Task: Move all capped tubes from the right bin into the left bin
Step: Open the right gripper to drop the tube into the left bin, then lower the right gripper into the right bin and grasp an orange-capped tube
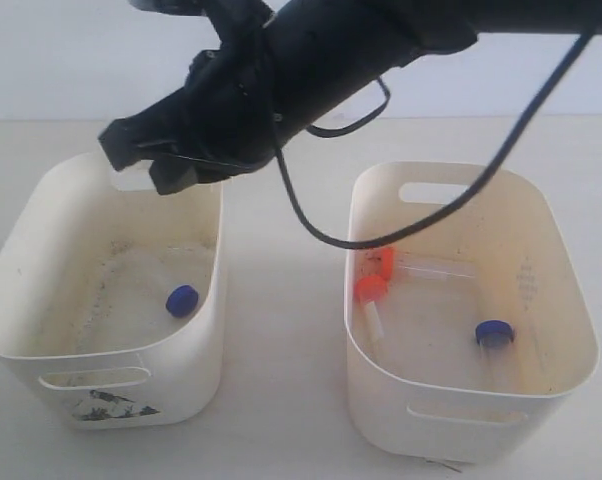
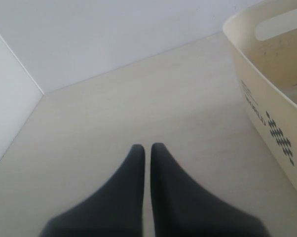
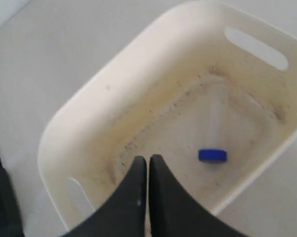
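The left bin (image 1: 21, 240), with a dark smudge on its front, holds one blue-capped tube (image 1: 182, 300). In the right bin (image 1: 571, 300) lie two orange-capped tubes (image 1: 384, 262) (image 1: 370, 290) and one blue-capped tube (image 1: 494, 333). My right gripper (image 1: 141, 165) reaches across and hovers above the left bin's far rim. In the right wrist view the right gripper (image 3: 148, 159) is shut with nothing in it, over the left bin (image 3: 89, 108) and near the blue-capped tube (image 3: 212, 155). My left gripper (image 2: 147, 147) is shut and empty above bare table.
A black cable (image 1: 401, 225) hangs from the right arm across the gap and over the right bin's far rim. The left wrist view shows a cream bin's printed outer wall (image 2: 267, 98) beside the left gripper; which bin it is I cannot tell.
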Robot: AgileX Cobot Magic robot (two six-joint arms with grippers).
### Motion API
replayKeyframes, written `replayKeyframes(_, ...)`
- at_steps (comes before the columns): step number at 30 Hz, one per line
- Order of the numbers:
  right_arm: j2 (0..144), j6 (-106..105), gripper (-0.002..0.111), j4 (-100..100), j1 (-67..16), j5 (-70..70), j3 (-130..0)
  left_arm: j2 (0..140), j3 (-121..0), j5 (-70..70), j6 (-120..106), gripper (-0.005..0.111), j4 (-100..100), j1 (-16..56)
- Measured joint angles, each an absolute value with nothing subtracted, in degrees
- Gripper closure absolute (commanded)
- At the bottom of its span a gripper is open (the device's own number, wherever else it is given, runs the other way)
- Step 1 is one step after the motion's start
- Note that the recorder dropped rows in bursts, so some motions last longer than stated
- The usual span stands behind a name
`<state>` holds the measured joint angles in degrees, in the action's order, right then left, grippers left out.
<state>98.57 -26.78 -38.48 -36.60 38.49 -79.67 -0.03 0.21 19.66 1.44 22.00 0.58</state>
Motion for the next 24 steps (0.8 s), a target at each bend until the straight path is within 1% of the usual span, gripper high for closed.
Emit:
replayKeyframes(8, 86.3, -14.3, 0.107, -12.8, -36.6, 41.3, -68.2, 0.0, 0.2, 19.7, 1.4, 0.102, 22.0, 0.6)
replayKeyframes(13, 80.6, -11.5, 0.109, 6.6, -36.6, 48.8, -65.9, 0.0, 0.2, 19.7, 1.4, 0.102, 22.0, 0.6)
replayKeyframes(16, 79.8, -14.3, 0.109, 18.2, -36.6, 54.6, -66.0, 0.0, 0.2, 19.7, 1.4, 0.102, 22.0, 0.6)
replayKeyframes(18, 79.8, -19.5, 0.109, 21.6, -36.6, 57.0, -66.0, 0.0, 0.2, 19.7, 1.4, 0.102, 22.0, 0.6)
replayKeyframes(21, 80.3, -28.5, 0.109, 22.4, -36.6, 56.9, -65.9, 0.0, 0.2, 19.7, 1.4, 0.102, 22.0, 0.6)
replayKeyframes(24, 81.4, -30.7, 0.109, 22.4, -35.9, 53.8, -65.6, 0.0, 0.2, 19.7, 1.4, 0.102, 22.0, 0.6)
